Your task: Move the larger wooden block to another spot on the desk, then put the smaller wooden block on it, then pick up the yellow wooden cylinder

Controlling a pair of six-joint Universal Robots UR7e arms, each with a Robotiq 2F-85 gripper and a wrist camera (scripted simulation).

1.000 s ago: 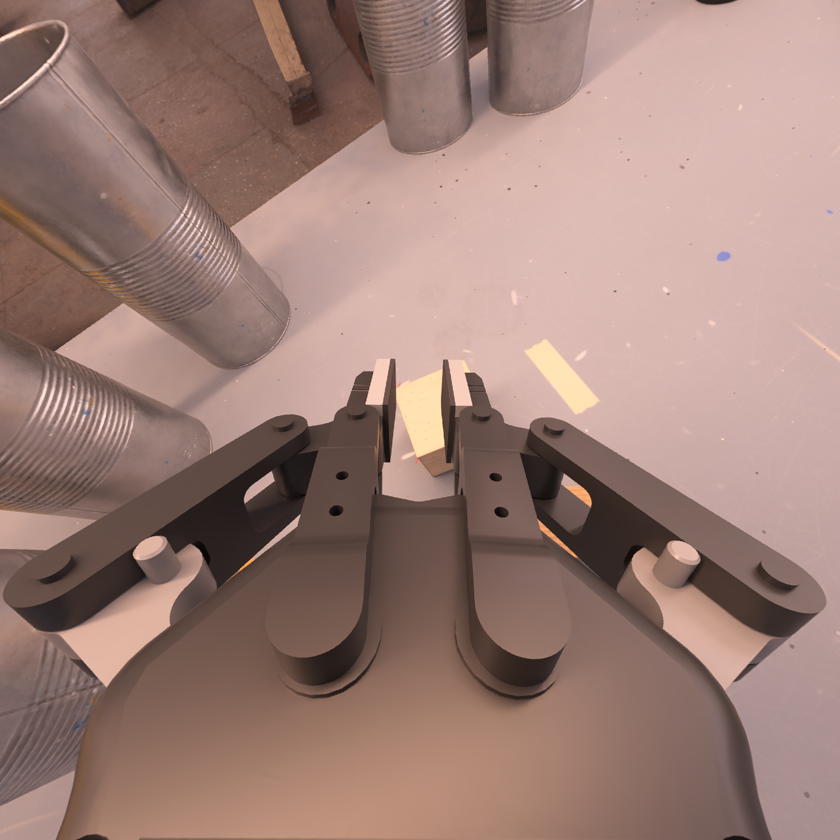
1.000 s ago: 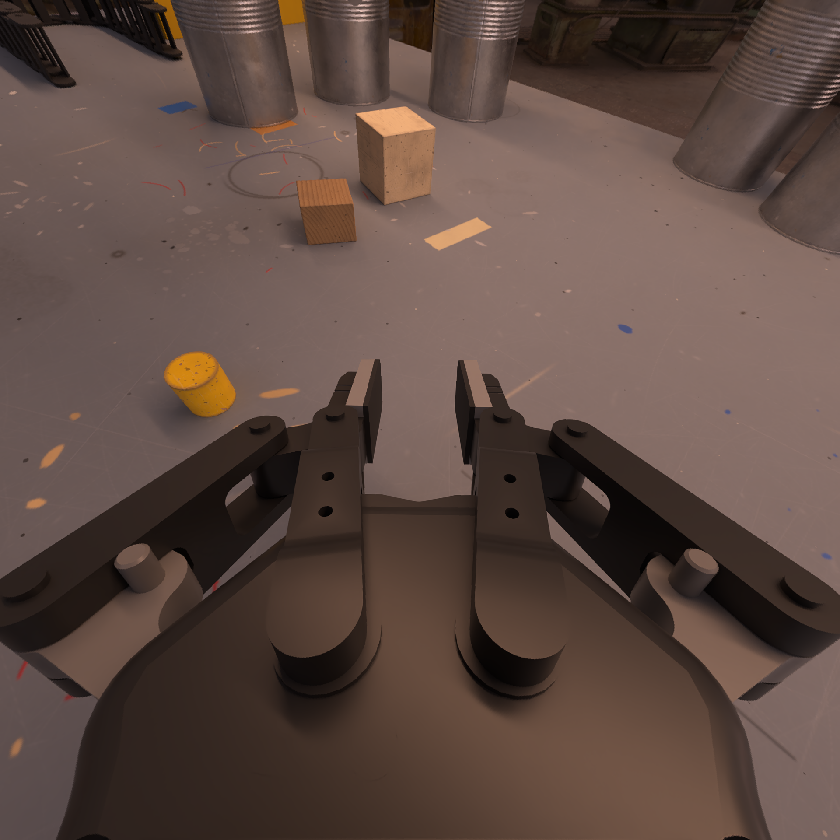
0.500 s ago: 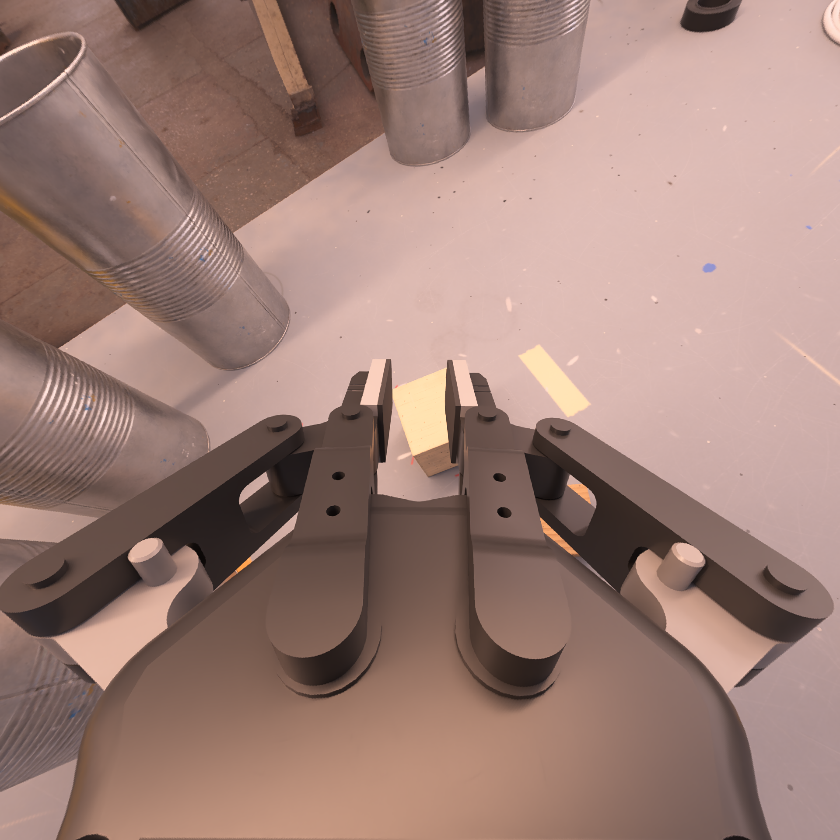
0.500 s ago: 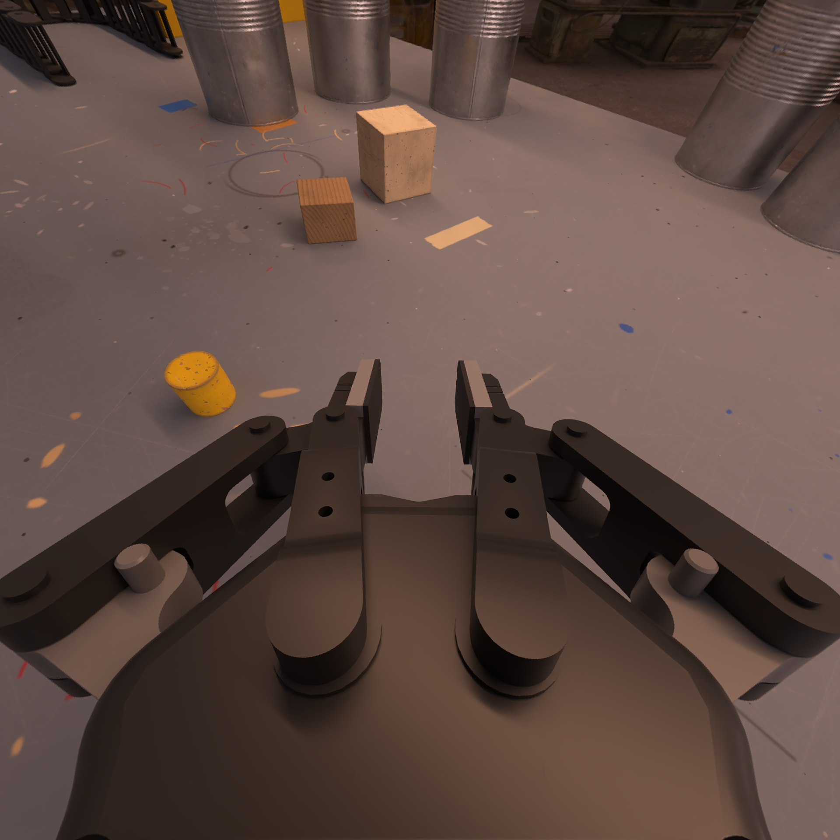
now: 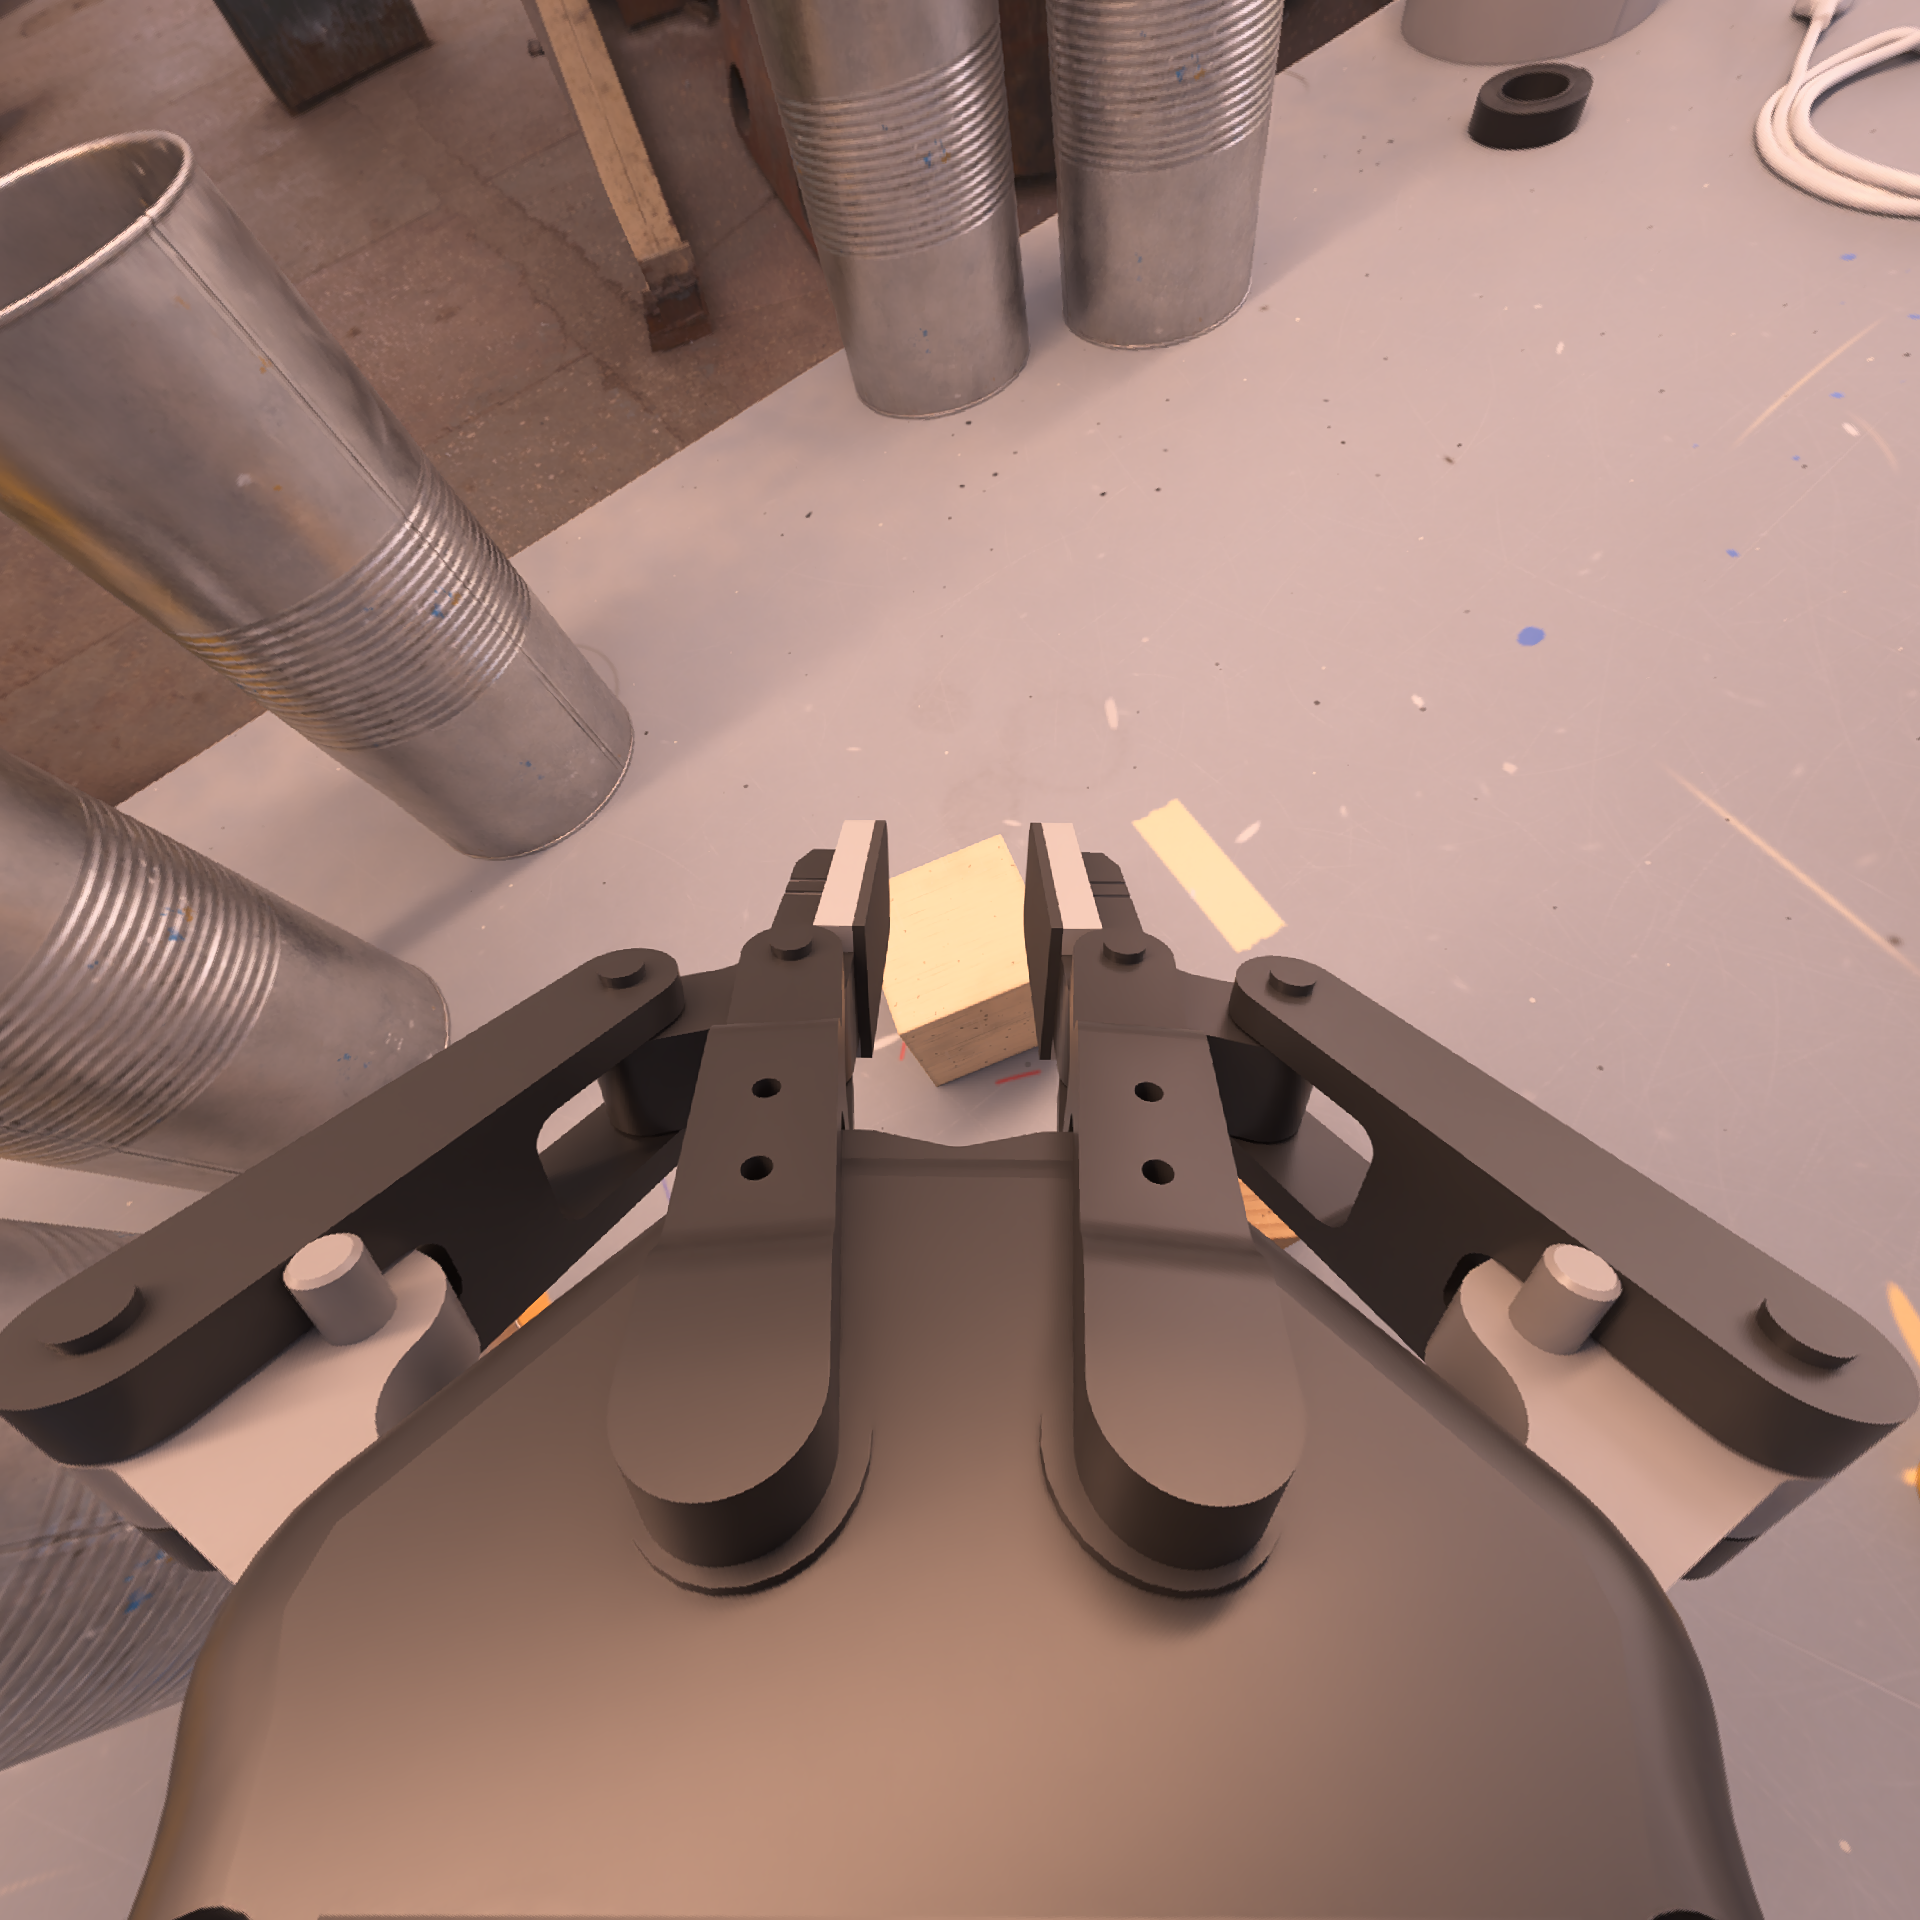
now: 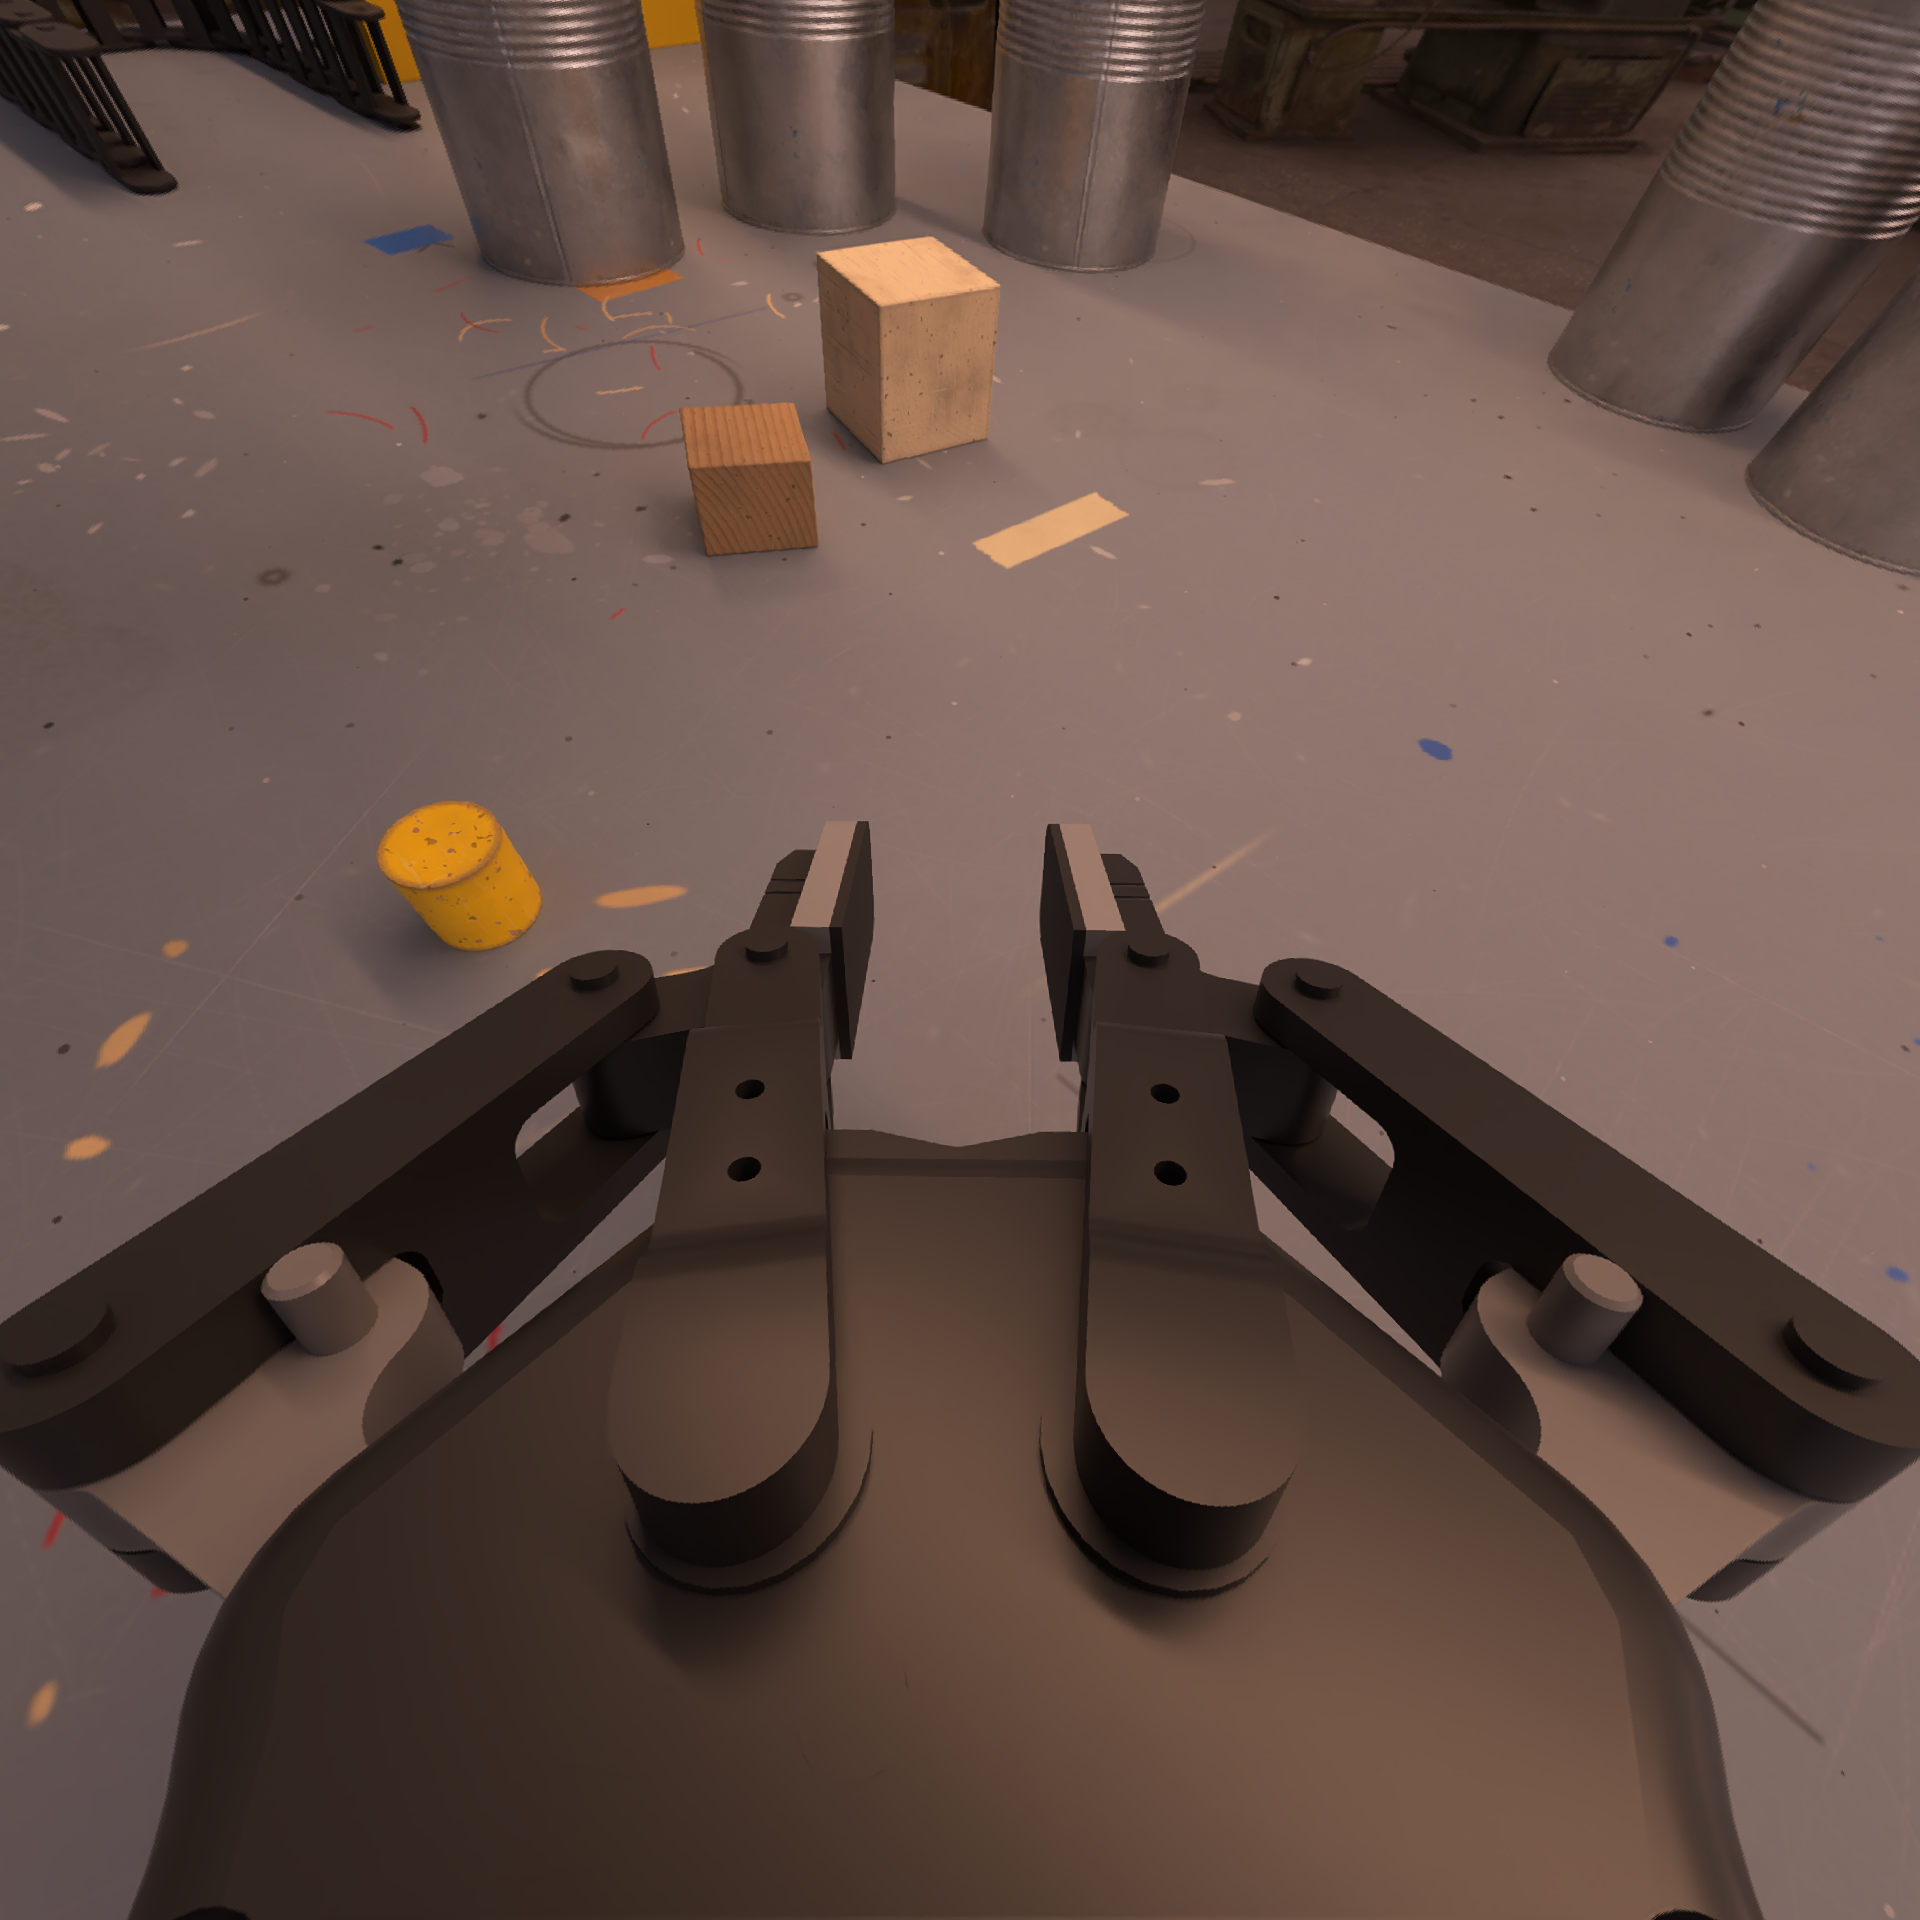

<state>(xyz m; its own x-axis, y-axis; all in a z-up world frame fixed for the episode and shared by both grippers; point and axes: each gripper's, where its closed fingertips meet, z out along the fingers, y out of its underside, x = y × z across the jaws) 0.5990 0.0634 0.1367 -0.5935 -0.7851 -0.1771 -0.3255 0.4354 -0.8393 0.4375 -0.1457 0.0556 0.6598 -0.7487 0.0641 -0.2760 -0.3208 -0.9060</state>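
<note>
The larger wooden block (image 6: 909, 348), pale, stands on the grey desk near the far metal cans. In the left wrist view it (image 5: 956, 956) shows below, framed between the fingers of my left gripper (image 5: 956, 844). That gripper is open, apart from the block and above it. The smaller, darker wooden block (image 6: 750, 478) sits on the desk just beside the larger one; only a sliver of it (image 5: 1265, 1226) shows in the left wrist view. The yellow wooden cylinder (image 6: 462, 873) stands to the left of my right gripper (image 6: 956, 862), which is open, empty and above bare desk.
Tall metal cans (image 5: 312, 540) (image 5: 914, 208) line the desk edge. A pale tape strip (image 6: 1049, 528) lies right of the blocks. A black ring (image 5: 1527, 104) and a white cable (image 5: 1829, 135) lie at the far right.
My left gripper's fingers have spread a little and it has pulled up and back, so more of the far desk shows. The blocks, the cylinder and the right gripper have not moved.
</note>
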